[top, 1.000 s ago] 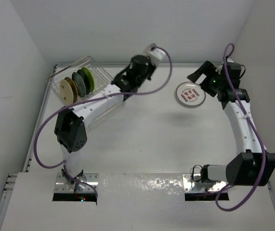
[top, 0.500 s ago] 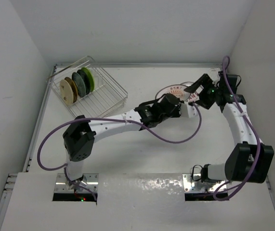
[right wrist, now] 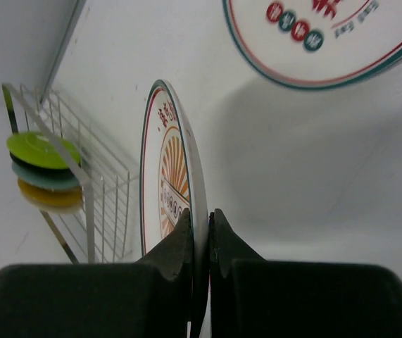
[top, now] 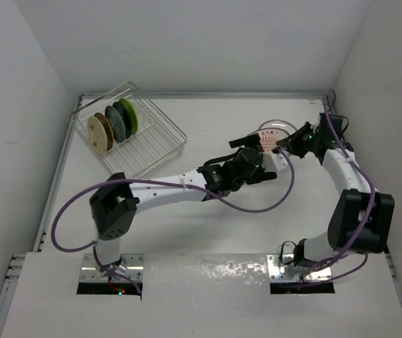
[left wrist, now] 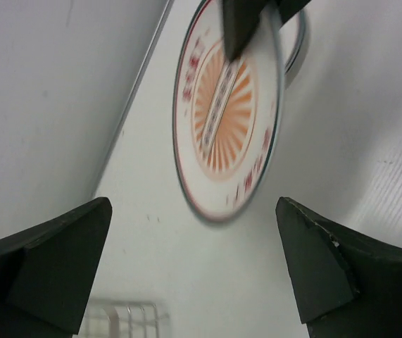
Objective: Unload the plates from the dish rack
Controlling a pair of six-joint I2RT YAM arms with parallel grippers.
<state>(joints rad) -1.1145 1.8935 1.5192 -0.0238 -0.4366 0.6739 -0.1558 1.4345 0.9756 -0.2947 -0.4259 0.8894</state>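
The white round plate with the orange sunburst pattern (left wrist: pixel 225 127) is pinched at its rim by the right gripper (right wrist: pixel 201 220), whose jaws are closed on it. The plate is held upright on edge, so only its thin rim and a sliver of its face are presented to the right wrist camera. The left gripper (left wrist: pixel 193 210) is spread wide with nothing held. From it the plate is found at 12 o'clock, face-on and apart from both fingers, so the plate is carried by the right arm alone.

A second white round plate with red characters and coloured dots (right wrist: pixel 327 35) is laid flat on the white surface (top: pixel 208 232), at 1 o'clock in the right wrist view and near the held plate. The coming move is judged to turn on tipping the upright plate flat, onto or beside that one. Whether its lower rim rests on the surface cannot be told.

In the top view the silver wire dish rack (top: pixel 162 137) is seen well apart, at 9 o'clock from the held plate. A tan plate (top: pixel 100 132), a dark green plate (top: pixel 116 121) and a lime green plate (top: pixel 128 114) stand in its slots, not yet unloaded.
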